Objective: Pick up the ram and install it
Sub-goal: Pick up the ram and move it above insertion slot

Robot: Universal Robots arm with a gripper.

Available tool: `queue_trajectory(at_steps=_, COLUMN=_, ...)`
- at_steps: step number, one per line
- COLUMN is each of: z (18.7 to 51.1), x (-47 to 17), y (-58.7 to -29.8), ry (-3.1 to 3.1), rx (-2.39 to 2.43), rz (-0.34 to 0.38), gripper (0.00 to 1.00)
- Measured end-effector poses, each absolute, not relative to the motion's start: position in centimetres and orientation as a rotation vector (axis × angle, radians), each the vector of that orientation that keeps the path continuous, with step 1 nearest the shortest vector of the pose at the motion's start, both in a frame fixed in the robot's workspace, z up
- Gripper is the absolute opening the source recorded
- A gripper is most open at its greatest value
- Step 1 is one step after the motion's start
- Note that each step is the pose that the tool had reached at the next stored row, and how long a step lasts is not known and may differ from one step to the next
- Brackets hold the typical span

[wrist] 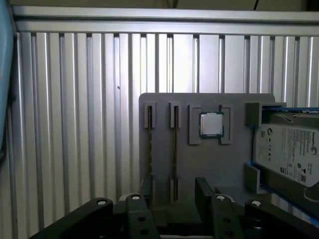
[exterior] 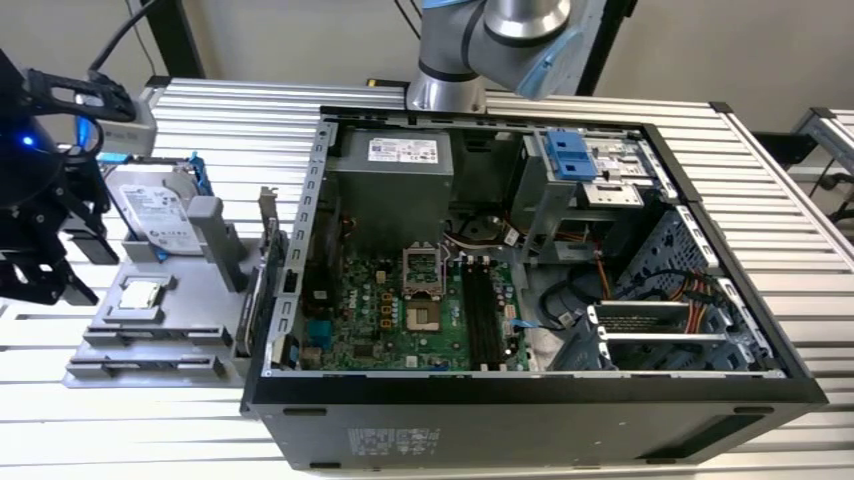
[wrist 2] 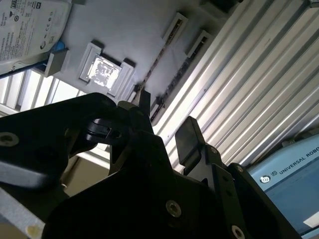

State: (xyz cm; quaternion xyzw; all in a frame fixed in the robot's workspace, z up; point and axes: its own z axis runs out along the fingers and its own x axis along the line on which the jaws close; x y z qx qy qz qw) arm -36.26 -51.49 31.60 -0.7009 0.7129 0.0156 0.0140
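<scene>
A ribbed metal desk [exterior: 227, 100] carries an open computer case [exterior: 534, 390] and, toward the exterior view's left, a grey holder [exterior: 127, 345]. In the first wrist view the claw [wrist: 174, 190] hangs wide open and empty over that holder. The ram [wrist: 175, 144] stands edge-up in its slot, in line with the gap. The second wrist view shows the fingers [wrist 2: 188, 137] apart. The step looks like the approach to the pick-up; a grasp would need a centred, square descent.

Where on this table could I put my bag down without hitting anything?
Bare slats lie at the exterior view's lower left, below the tray; between the tray and the arm's base; and beside the case on the exterior view's right. The tray is crowded: drive, chip, claw close by. So is the case.
</scene>
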Motion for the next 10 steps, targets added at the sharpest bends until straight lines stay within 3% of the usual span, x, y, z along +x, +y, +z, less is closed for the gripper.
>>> queue_trajectory(at_steps=10, z=30.97, x=-36.35, y=-51.50, ry=2.221, rx=-2.183, rz=0.050, gripper=1.00)
